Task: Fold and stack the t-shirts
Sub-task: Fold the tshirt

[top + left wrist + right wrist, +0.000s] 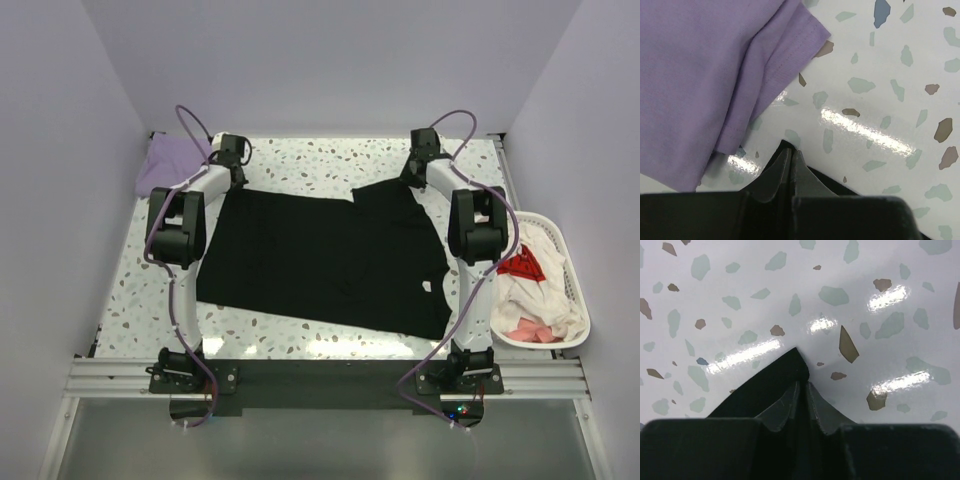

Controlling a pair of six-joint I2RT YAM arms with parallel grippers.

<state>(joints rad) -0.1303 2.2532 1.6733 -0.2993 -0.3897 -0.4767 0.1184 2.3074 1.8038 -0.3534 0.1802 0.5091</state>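
From above, the glossy white table (330, 165), speckled with grey, green and brown terrazzo chips, sits in a booth of plain pale lavender walls (330, 60), with a silver aluminium rail (320, 378) along its near edge carrying both arm bases. A plain black short-sleeved cloth t-shirt (320, 260) lies spread flat over the middle of the table, its small white neck label (428, 287) towards the lower right. A pale lavender cloth t-shirt (170, 165) lies bunched in the upper left corner against the wall. A white slatted plastic basket (575, 290) stands at the right edge, holding red, white and pink garments. The left claw (238, 178) reaches to the upper left corner of the black t-shirt, and the right claw (413, 172) to its upper right corner. In the left wrist view, the left claw (791, 160) at the bottom centre has its fingers pressed together on an edge of the black t-shirt (832, 186); the lavender t-shirt (705, 75) fills the upper left, its stitched hem resting on the table (880, 90), which shows bright streaks of reflected light. In the right wrist view, the right claw (802, 395) is closing on a pointed corner of the black t-shirt (770, 390), which peaks just above the fingertips against the shiny speckled table (740, 290).
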